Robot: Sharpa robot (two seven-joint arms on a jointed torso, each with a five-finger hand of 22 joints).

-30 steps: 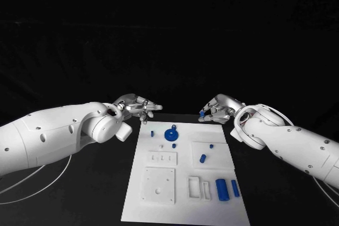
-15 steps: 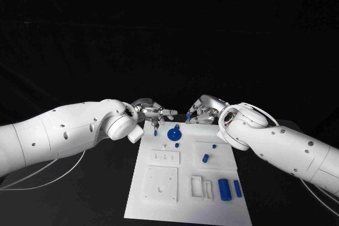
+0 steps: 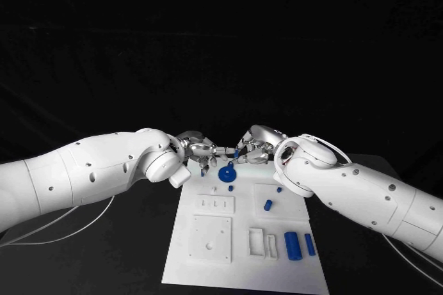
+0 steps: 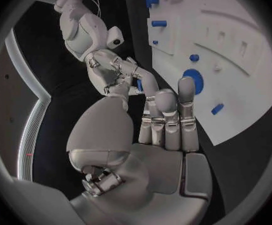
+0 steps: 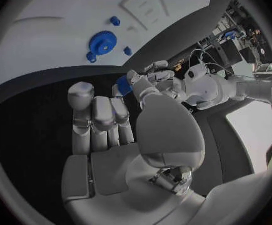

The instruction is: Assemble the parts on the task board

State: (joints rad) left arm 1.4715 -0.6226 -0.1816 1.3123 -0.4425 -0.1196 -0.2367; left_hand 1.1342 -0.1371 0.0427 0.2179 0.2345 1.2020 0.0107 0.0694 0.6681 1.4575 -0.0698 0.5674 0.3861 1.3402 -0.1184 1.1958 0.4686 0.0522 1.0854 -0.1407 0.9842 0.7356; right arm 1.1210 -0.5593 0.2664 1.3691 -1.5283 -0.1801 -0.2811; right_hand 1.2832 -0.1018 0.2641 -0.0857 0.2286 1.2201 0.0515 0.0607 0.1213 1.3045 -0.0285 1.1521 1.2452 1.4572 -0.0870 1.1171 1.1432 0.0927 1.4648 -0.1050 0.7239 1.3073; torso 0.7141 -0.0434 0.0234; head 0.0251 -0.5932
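Both hands have closed in over the white task board's (image 3: 242, 244) far edge. Right hand (image 3: 254, 146) pinches a small blue part (image 3: 237, 152), left hand (image 3: 198, 148) spread beside it, prob. for a handover.

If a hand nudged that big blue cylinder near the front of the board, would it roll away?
Probably yes. The blue cylinder lies on its side on the flat white task board, so a sideways push would likely roll it. It looks like stiff, light plastic, and the smooth surface might slip in the fingers.
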